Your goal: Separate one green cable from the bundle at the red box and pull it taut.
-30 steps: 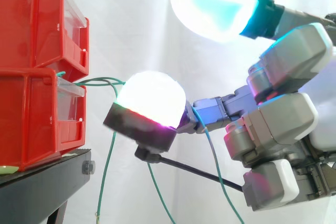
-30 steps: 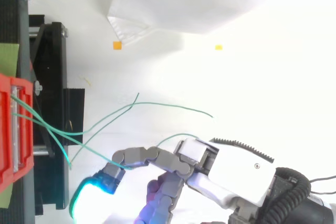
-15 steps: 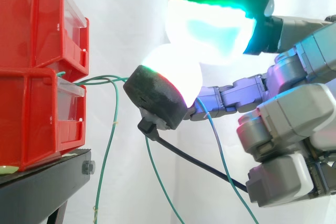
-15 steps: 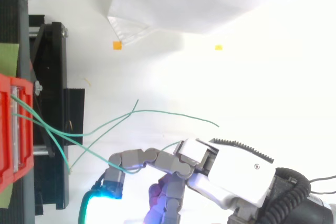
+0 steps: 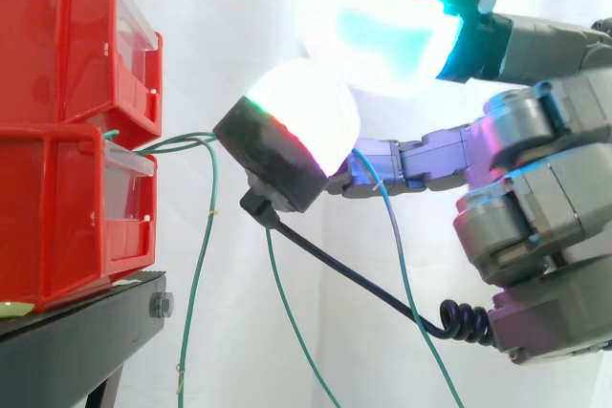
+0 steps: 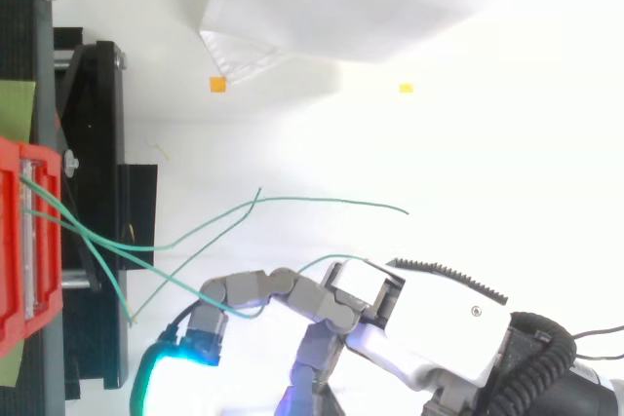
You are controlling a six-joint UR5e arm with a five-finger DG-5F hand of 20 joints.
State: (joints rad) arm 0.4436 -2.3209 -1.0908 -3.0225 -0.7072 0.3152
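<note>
Just beside the red box (image 5: 76, 131), the hand (image 6: 439, 323) is keeping its fingers (image 5: 411, 160) spread, not pinching, with one green cable (image 5: 397, 255) lying across an outstretched finger, apparently lifting it apart from the bundle (image 5: 172, 143).

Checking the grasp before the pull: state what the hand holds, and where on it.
It cannot be told. One green cable runs across the hand partway along its length, out from the red bins, but no clamping on it shows.
</note>
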